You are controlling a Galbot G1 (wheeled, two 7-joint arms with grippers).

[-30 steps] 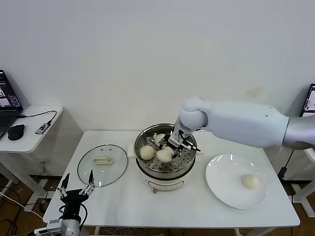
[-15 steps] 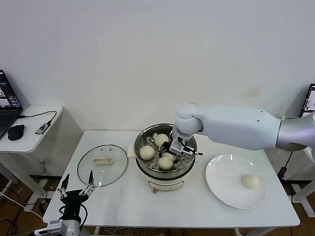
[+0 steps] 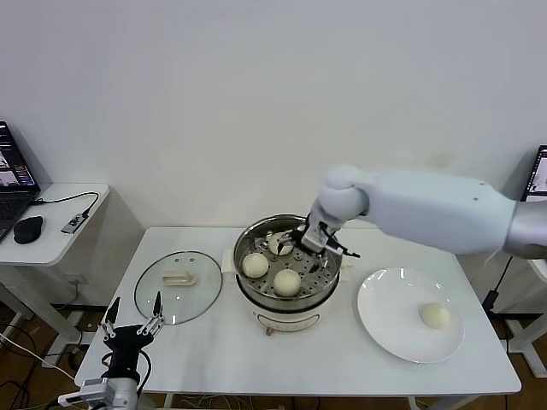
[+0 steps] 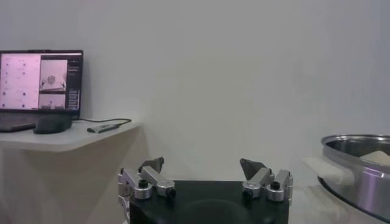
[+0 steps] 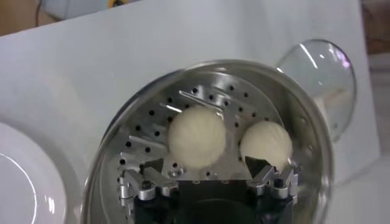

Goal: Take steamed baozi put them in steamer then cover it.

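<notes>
The right gripper point(image 3: 318, 242) hangs over the far right of the steamer point(image 3: 256, 295), fingers spread and empty. Three steamed baozi lie on its perforated tray: one at the near middle point(image 3: 286, 282), one at the left point(image 3: 255, 265), one at the far side point(image 3: 279, 243). A fourth baozi point(image 3: 435, 315) sits on the white plate point(image 3: 385, 320) to the right. The glass cover point(image 3: 178, 285) lies flat on the table point(image 3: 342, 363), left of the steamer. The left gripper point(image 3: 131, 322) waits, fingers apart, at the table's near left edge.

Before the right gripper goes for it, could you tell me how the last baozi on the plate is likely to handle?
The baozi looks round and smooth, so a nudge could roll it across the flat plate. It probably dents if squeezed hard. It seems light for its size.
</notes>
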